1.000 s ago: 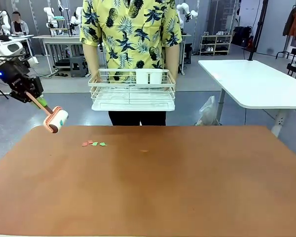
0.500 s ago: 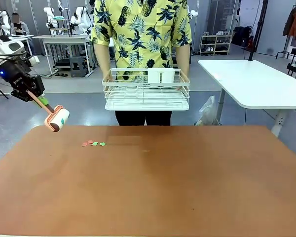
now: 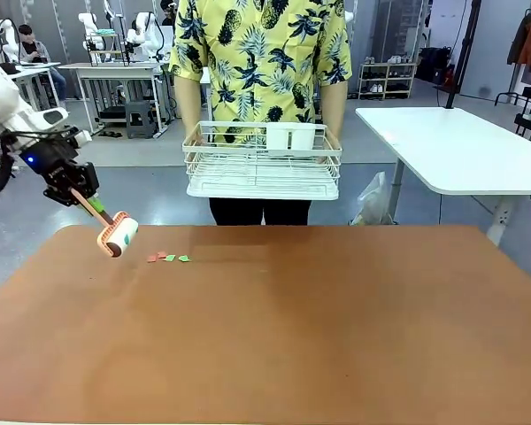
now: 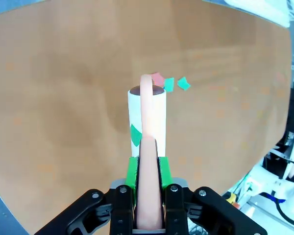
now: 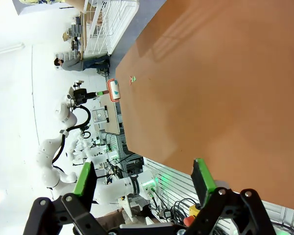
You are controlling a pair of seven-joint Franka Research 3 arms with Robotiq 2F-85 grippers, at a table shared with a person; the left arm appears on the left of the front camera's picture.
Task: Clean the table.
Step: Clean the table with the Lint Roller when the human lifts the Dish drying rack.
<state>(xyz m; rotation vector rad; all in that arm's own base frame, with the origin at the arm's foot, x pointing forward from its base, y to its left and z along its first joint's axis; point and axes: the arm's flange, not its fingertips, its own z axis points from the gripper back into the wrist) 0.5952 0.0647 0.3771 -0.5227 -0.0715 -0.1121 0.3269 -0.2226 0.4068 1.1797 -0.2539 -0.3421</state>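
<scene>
The table [image 3: 336,328] has a reddish-brown top. Several small red and green paper scraps [image 3: 167,258] lie near its far left. My left gripper [image 3: 78,188] is shut on the pink handle of a lint roller [image 3: 117,235], whose white head hangs just above the table, a little left of the scraps. In the left wrist view the roller [image 4: 147,115] points at the scraps [image 4: 169,83], just short of them, with the left gripper [image 4: 148,171] clamped on its handle. My right gripper [image 5: 143,178] stands open and empty, off the table's [image 5: 210,88] near edge.
A person stands at the far side holding a white wire rack [image 3: 261,164] above the table's far edge. A white-topped table [image 3: 460,150] stands at the back right. Most of the brown top is bare.
My left arm has carried the roller right and down, closer to the table and the scraps. The person with the rack has shifted to the right.
</scene>
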